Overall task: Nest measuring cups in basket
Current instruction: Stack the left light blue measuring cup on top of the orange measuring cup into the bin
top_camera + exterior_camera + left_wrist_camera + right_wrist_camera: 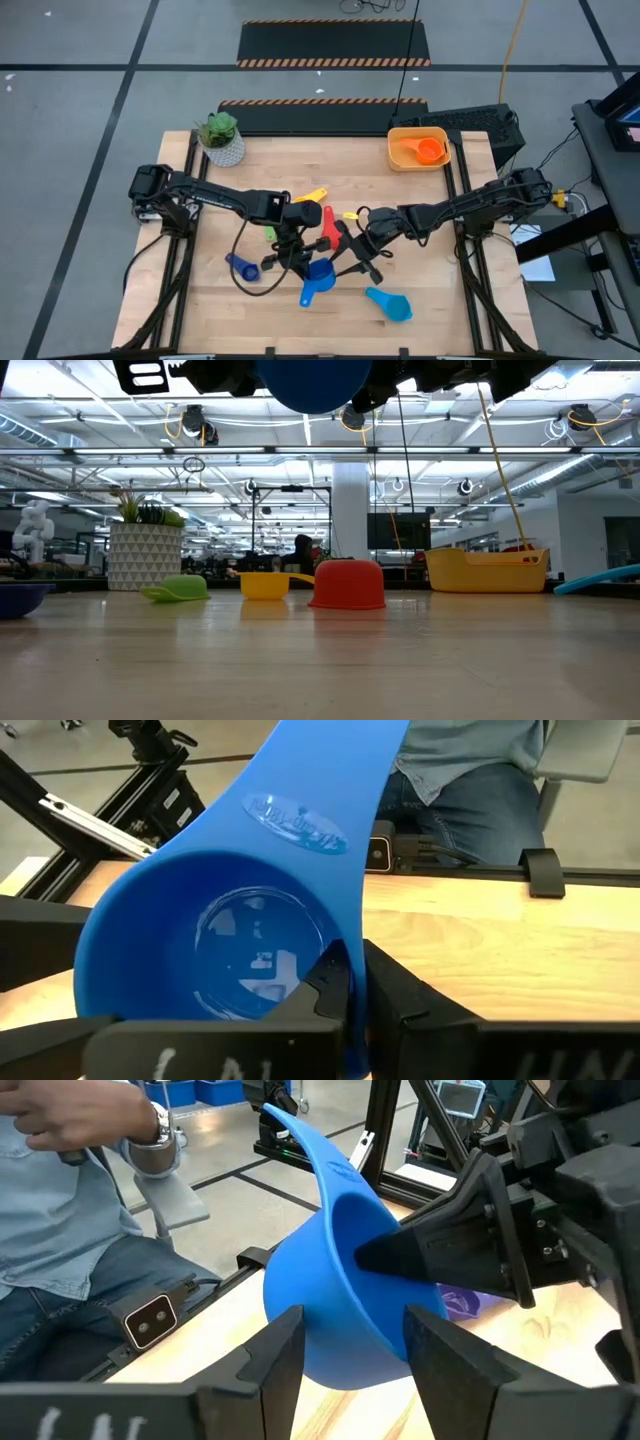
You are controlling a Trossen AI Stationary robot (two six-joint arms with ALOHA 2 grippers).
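Wooden table (420,290) carries 5 loose cups while the left gripper (300,262), fingers pinching the blue cup's (318,275) rim, lifts it mid-table as the right gripper (362,252) waits spread beside it, likely a handover before the basket (395,150).

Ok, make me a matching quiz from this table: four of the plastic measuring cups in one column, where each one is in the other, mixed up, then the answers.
Things:
1. orange plastic measuring cup
2. blue plastic measuring cup
3. light blue plastic measuring cup
4. dark blue plastic measuring cup

Places:
A. pinched at its rim by the left gripper
B. on the table, right of the grippers
C. inside the yellow-orange plastic basket
D. on the table, under the left arm

Pairs: 1-C, 2-A, 3-B, 4-D
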